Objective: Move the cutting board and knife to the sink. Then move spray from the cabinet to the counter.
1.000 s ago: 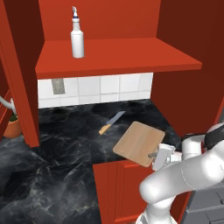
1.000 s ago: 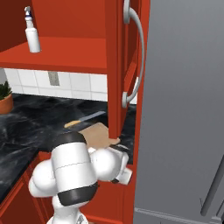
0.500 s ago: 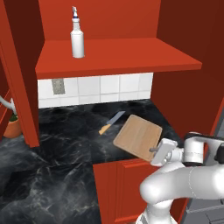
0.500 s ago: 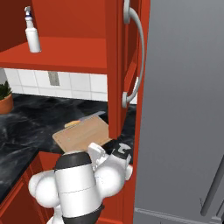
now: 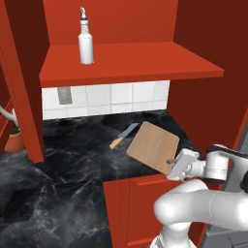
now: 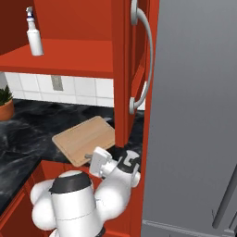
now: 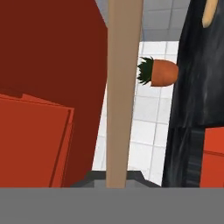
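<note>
Left base view alone shows one knife point(image 5: 124, 135) to the left of one cutting board point(image 5: 154, 146), which the gripper point(image 5: 172, 163) clamps.

Behind the worktop you see a white tiled wall point(image 5: 106, 97) with a grey outlet point(image 5: 64, 95) set in it. Red base cabinets point(image 5: 133, 206) sit below. To your right stands a grey fridge point(image 6: 194, 115) (long straight handle), and a potted plant point(image 6: 5, 105) sits far left.

One cutting board point(image 5: 152, 147) – one knife point(image 5: 122, 136) – one spray point(image 5: 85, 41) – one potted plant point(image 6: 6, 105).
</note>
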